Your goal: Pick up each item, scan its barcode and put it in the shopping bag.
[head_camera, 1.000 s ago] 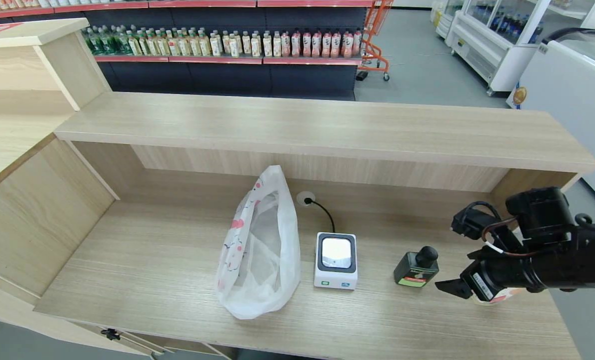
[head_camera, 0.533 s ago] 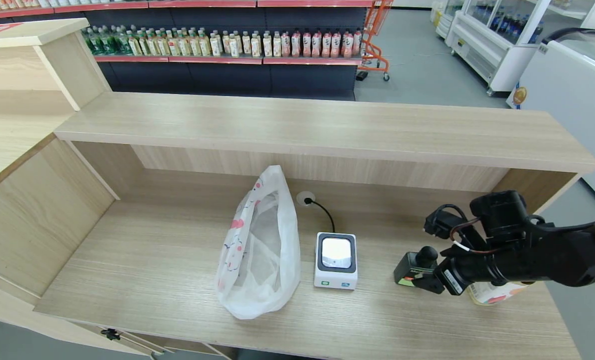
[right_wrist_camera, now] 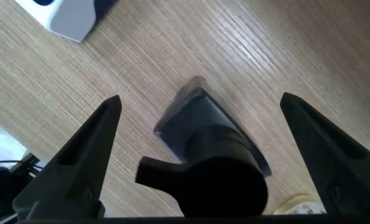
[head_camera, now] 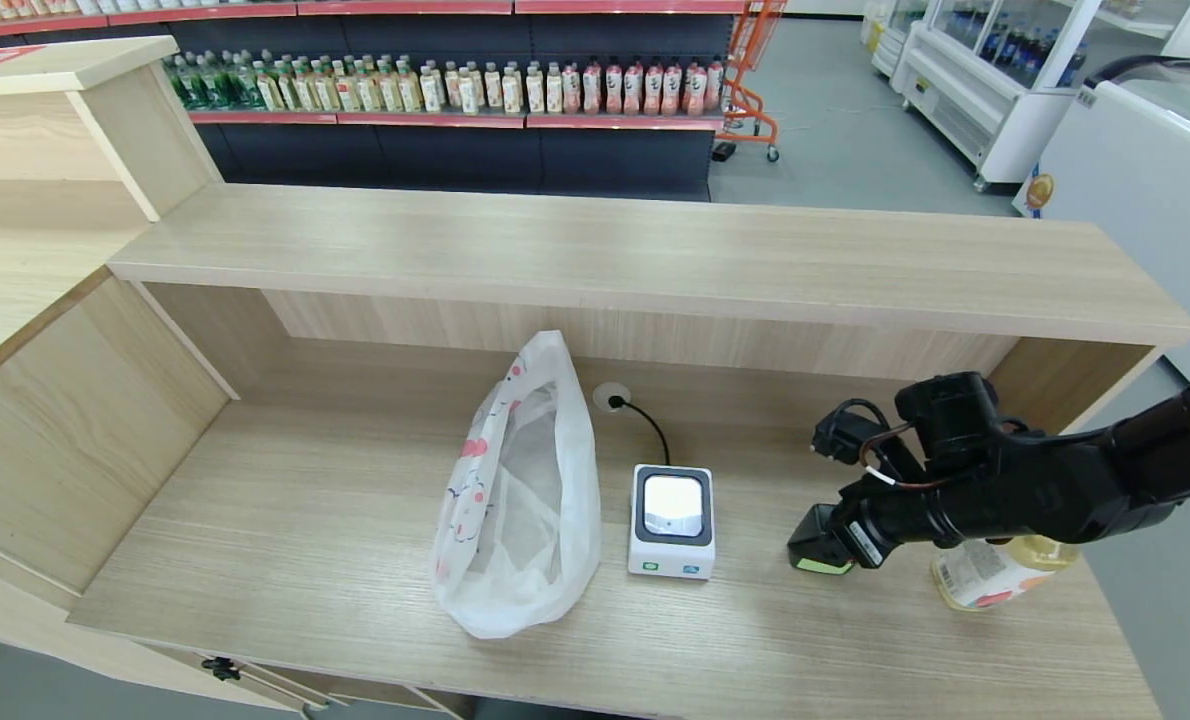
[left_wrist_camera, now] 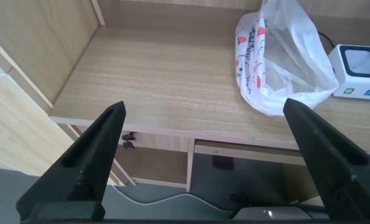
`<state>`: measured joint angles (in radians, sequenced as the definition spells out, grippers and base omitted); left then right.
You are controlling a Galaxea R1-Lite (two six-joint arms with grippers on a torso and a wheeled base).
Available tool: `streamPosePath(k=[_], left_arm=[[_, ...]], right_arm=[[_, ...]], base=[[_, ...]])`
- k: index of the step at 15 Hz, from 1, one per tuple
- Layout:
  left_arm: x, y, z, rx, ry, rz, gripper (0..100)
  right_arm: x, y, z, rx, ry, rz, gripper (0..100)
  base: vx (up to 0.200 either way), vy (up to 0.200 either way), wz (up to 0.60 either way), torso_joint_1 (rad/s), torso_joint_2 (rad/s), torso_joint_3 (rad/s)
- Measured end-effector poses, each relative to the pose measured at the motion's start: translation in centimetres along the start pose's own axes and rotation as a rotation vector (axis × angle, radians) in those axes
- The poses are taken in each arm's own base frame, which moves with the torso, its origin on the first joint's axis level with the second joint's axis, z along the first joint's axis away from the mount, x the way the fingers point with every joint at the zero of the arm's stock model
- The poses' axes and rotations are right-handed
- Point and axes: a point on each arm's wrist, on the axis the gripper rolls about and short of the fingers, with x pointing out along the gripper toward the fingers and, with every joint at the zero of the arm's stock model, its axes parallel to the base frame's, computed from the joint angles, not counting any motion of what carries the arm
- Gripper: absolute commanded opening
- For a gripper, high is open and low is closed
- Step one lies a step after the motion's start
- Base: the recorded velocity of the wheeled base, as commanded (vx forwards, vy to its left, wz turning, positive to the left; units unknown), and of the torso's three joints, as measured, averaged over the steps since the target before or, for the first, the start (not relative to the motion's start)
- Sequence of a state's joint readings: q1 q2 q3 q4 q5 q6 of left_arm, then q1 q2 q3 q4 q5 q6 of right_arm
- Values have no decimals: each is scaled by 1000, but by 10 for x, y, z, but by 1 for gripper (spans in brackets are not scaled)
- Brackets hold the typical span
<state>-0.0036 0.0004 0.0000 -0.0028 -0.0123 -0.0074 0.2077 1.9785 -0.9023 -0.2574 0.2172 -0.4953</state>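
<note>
A small dark green bottle point(head_camera: 811, 548) with a black cap stands on the counter right of the white barcode scanner point(head_camera: 671, 518). My right gripper point(head_camera: 843, 538) is over it from the right and covers most of it. In the right wrist view the right gripper point(right_wrist_camera: 201, 102) is open, with the dark green bottle point(right_wrist_camera: 212, 146) between its two fingers point(right_wrist_camera: 73, 168), not clamped. The white shopping bag point(head_camera: 517, 500) with red print stands open left of the scanner. My left gripper point(left_wrist_camera: 204, 107) is open and holds nothing, out past the counter's front edge, with the shopping bag point(left_wrist_camera: 278, 59) ahead of it.
A yellow bottle point(head_camera: 995, 572) stands near the counter's right end, just behind my right arm. A raised wooden ledge point(head_camera: 655, 260) runs along the back, and a side wall point(head_camera: 85, 430) closes the left. The scanner's cable point(head_camera: 650, 425) runs to a hole at the back.
My right arm has moved left and down onto the dark green bottle, so its fingers now straddle it. More of the yellow bottle behind the arm has come into sight.
</note>
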Motion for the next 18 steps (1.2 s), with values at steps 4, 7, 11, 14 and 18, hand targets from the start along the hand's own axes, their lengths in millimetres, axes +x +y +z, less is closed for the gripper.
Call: streamPosePath(k=[4,7,11,14,18], left_arm=[[0,0,0,0,0,0,100],[0,0,0,0,0,0,100],[0,0,0,0,0,1,100],[0,0,0,0,0,1,100],[0,0,0,0,0,0,100]], right_arm=[[5,1,-1,-21,-18,61,0],[6,1,-2,-27,-14,58,0],[0,1,-5,-20,-7,50,0],[-11,3,-12,-13,2,47,0],[-30,5,-9,-23,-43,17,0]], base=[[0,0,0,0,0,0],[0,0,0,0,0,0],[0,0,0,0,0,0],[0,0,0,0,0,0],[0,0,0,0,0,0]])
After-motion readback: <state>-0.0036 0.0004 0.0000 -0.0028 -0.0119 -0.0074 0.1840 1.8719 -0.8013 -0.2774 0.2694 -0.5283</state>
